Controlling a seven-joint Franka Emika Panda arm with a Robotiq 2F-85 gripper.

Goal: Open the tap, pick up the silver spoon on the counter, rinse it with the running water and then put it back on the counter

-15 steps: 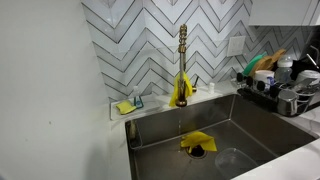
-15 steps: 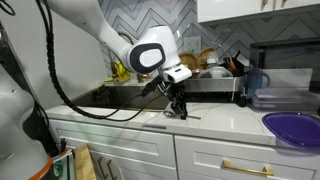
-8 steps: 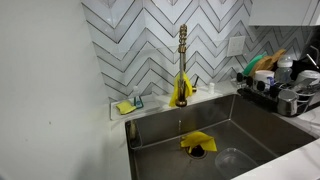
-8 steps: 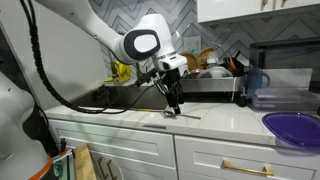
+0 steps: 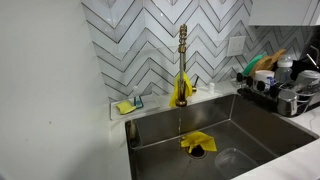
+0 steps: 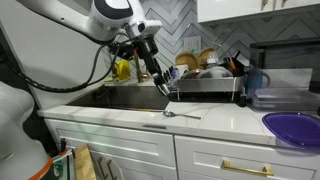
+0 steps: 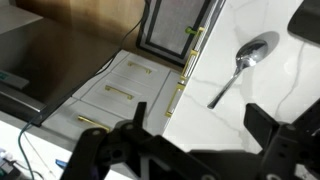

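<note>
Spoon (image 7: 238, 70): silver, lying flat on the white counter (image 6: 215, 120) in front of the sink (image 5: 250, 120), apart from the tap (image 5: 182, 60). Probably light, stiff and slick, perhaps wet. Best pinched across the slim handle near mid-length, low against the surface. Hand (image 6: 166, 90): jaws spread wide, empty, hanging above the spoon. Sink holds a yellow cloth (image 5: 197, 142) at the drain. Rack (image 5: 285, 90) holds dishes. Ledge tray (image 5: 138, 103) holds a sponge (image 5: 123, 107). Purple lid (image 6: 292, 128): flat on the counter.

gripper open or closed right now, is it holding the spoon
Gripper: open, fingers spread, holding nothing; the spoon lies on the counter.
</note>
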